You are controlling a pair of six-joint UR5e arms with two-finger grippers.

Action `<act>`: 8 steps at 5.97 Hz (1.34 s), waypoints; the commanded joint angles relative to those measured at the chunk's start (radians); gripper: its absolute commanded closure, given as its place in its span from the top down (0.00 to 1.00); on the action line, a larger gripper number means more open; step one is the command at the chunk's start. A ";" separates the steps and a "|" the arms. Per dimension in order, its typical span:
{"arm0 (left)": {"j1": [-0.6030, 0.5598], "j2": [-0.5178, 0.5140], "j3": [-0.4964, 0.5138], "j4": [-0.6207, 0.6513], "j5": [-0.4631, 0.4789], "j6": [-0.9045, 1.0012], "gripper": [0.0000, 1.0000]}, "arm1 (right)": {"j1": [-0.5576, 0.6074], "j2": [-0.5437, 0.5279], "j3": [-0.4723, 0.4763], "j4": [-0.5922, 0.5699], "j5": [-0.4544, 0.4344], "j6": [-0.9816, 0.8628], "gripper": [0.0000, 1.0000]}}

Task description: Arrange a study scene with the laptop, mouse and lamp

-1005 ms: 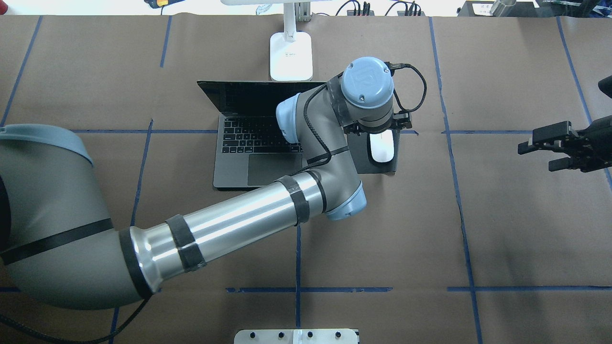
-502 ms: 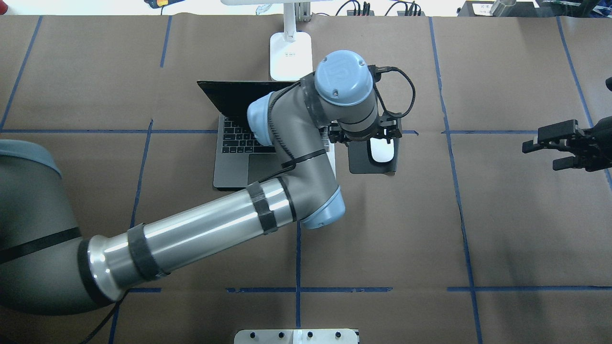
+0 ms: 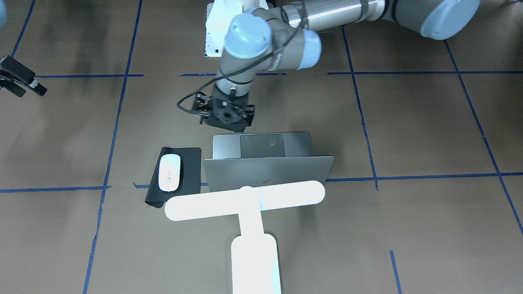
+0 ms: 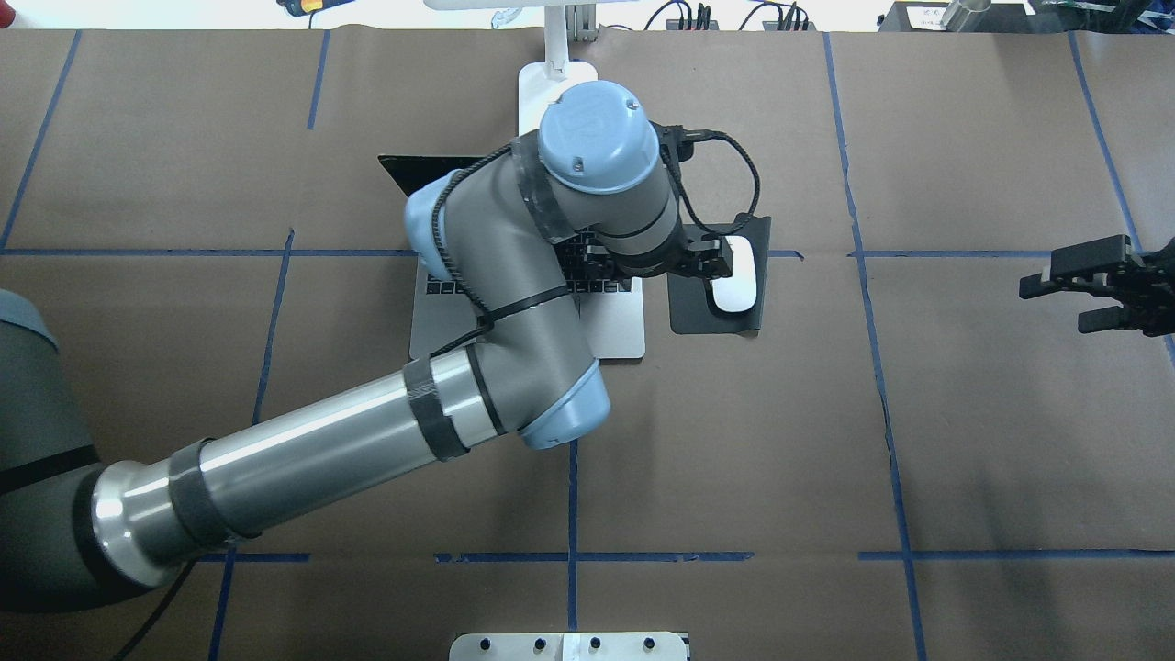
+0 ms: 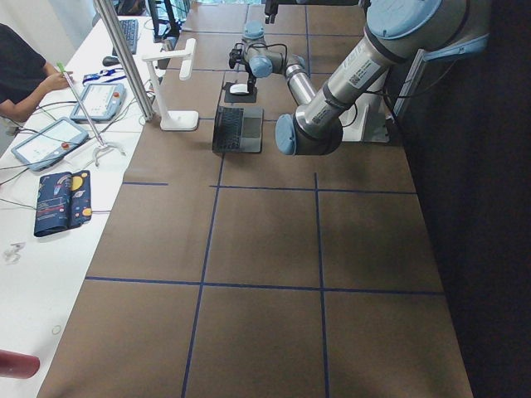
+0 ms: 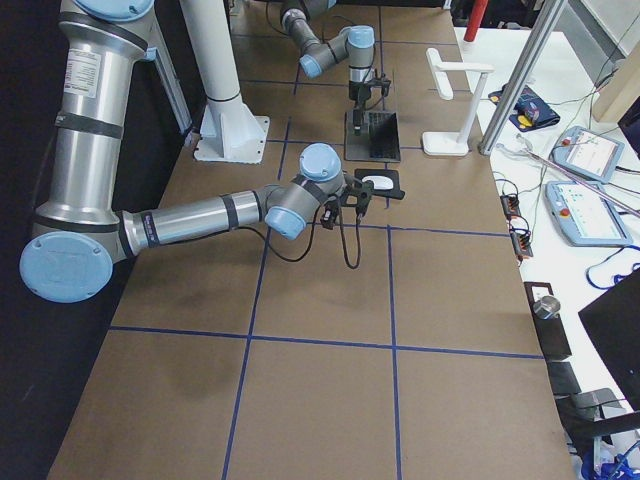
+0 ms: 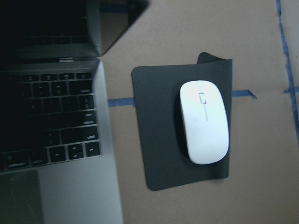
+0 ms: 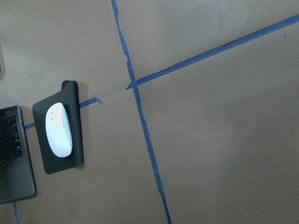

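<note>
Left claw (image 3: 226,114): hovers above the laptop (image 3: 267,171), near its mouse-side edge; nothing seen in it, jaws wide open.
Right claw (image 4: 1051,308): jaws apart, empty, parked well aside above the surface (image 4: 964,413).
Mouse (image 7: 204,121): on the black mat (image 7: 154,140) just beside the laptop, within a user's reach.
Lamp (image 3: 245,200): behind the open lid, likely to light the keyboard.

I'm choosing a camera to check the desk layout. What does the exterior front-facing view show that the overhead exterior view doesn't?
Only front-facing: the whole lamp, glaring, and the back of the laptop lid. Only overhead: the keyboard and dark screen, partly under the left arm; of the lamp, mostly neck and base. Both: the mouse on its black mat beside the laptop, and the right gripper off at the edge.
</note>
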 commanded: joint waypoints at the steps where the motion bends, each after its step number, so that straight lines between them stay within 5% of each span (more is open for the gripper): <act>1: -0.046 0.106 -0.151 0.124 -0.029 0.064 0.98 | 0.023 -0.036 0.005 0.000 0.004 -0.006 1.00; 3: -0.141 0.364 -0.359 0.144 -0.037 0.194 0.98 | 0.082 -0.123 -0.001 -0.006 0.017 -0.218 1.00; 4: -0.196 0.424 -0.415 0.145 -0.060 0.222 0.98 | 0.105 -0.162 -0.022 -0.012 0.017 -0.352 1.00; 6: -0.378 0.616 -0.446 0.148 -0.155 0.602 0.98 | 0.132 -0.193 -0.112 -0.035 0.016 -0.620 1.00; 8: -0.560 0.667 -0.359 0.189 -0.155 0.952 0.98 | 0.273 -0.164 -0.115 -0.352 0.019 -1.081 1.00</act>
